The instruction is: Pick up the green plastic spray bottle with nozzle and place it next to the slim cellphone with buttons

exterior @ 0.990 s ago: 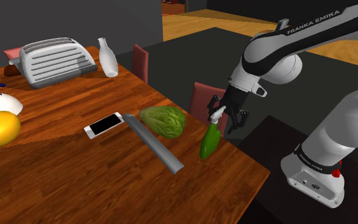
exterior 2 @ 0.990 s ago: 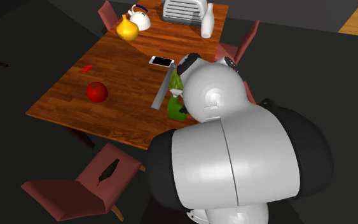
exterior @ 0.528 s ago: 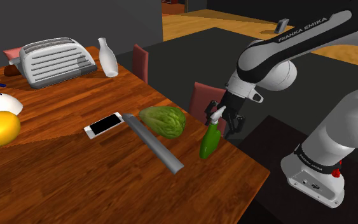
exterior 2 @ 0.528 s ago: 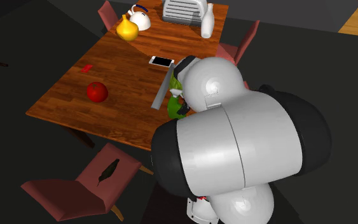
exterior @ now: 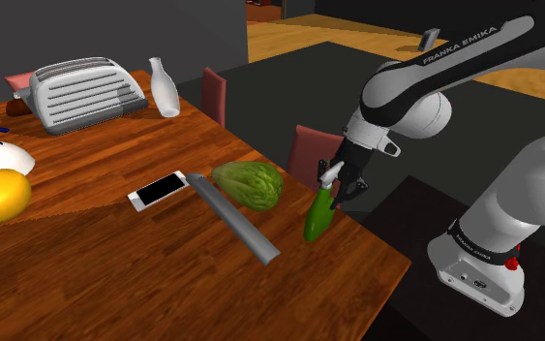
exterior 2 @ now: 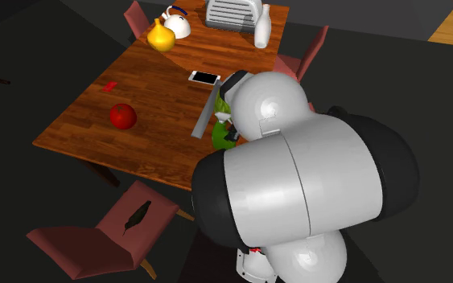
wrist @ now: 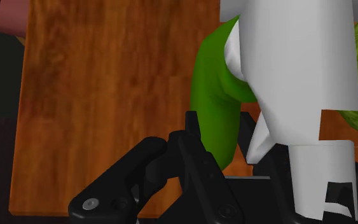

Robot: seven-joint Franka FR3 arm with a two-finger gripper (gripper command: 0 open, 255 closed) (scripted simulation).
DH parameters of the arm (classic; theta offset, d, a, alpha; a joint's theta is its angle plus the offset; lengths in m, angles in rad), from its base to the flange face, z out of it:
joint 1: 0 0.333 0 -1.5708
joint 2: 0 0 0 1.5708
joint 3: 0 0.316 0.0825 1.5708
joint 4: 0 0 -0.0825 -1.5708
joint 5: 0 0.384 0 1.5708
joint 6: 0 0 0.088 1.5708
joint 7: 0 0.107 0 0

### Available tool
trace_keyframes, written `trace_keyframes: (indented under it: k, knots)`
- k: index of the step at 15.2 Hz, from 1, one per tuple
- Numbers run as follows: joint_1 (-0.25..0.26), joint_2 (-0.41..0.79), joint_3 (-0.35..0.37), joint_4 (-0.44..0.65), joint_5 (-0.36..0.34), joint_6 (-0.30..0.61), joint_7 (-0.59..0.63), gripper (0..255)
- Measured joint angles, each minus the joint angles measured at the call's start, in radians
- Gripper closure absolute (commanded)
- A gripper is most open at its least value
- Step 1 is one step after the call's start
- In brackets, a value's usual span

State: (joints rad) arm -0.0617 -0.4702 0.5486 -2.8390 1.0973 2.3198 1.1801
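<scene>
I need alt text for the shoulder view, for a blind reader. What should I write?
A white robot arm has its black gripper at the white nozzle of a green spray bottle near a wooden table's edge. A lettuce, a grey bar and a white cellphone lie nearby.

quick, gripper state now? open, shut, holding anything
gripper: closed on the green spray bottle, clasping it around the green body, below the neck; the bottle's base rests on the table.

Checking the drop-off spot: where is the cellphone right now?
In the shoulder view the cellphone lies flat on the wooden table, just left of the grey bar and the lettuce; the green spray bottle is right of the lettuce.
</scene>
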Motion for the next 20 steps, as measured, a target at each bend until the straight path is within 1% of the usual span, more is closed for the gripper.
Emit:
trace_keyframes:
  k: [7,20]
  knots:
    - [0.0,-0.007,-0.002,0.001,-0.005,-0.007,0.006,255]
    - [-0.013,-0.182,-0.067,0.052,-0.133,-0.207,0.147,255]
